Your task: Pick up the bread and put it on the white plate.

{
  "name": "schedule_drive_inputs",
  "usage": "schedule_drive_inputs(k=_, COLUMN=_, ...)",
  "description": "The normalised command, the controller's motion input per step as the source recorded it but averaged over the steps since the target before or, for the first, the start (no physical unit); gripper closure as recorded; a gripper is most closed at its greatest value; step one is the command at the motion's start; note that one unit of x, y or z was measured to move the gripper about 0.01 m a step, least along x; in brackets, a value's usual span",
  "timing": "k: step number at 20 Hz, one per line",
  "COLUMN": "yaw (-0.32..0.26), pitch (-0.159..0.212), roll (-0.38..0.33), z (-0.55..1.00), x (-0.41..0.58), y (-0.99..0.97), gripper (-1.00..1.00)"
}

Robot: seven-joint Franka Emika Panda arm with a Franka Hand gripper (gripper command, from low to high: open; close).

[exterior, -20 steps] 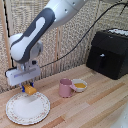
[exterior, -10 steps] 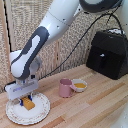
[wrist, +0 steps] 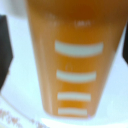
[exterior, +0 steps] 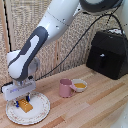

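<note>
The bread (exterior: 25, 106), a small orange-yellow block, lies on the white plate (exterior: 40, 111) at the exterior view's lower left. My gripper (exterior: 20, 102) hangs straight down over the plate, its blue-tipped fingers low beside the bread's upper-left end. In the wrist view the bread (wrist: 75, 60) fills the frame, with white stripes across it and the plate (wrist: 20, 95) beneath. A dark finger (wrist: 3, 47) shows at one edge with a strip of white plate between it and the bread. The other finger (wrist: 125, 42) sits right at the bread's side. The jaws look open.
A pink mug (exterior: 65, 88) stands on the wooden table just to the exterior view's right of the plate. A small white bowl (exterior: 79, 85) with orange-yellow contents is beside it. A black box (exterior: 108, 53) with cables stands at the back right.
The gripper came down with the bread from above the plate until the bread rested on the plate. The fingers now stand apart from the bread on one side.
</note>
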Motion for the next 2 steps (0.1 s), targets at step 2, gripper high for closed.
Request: schedule_drive_inputs(k=2, yaw=-0.009, pitch=0.000, roll=0.012, z=0.74, x=0.137, y=-0.07, gripper=-1.00)
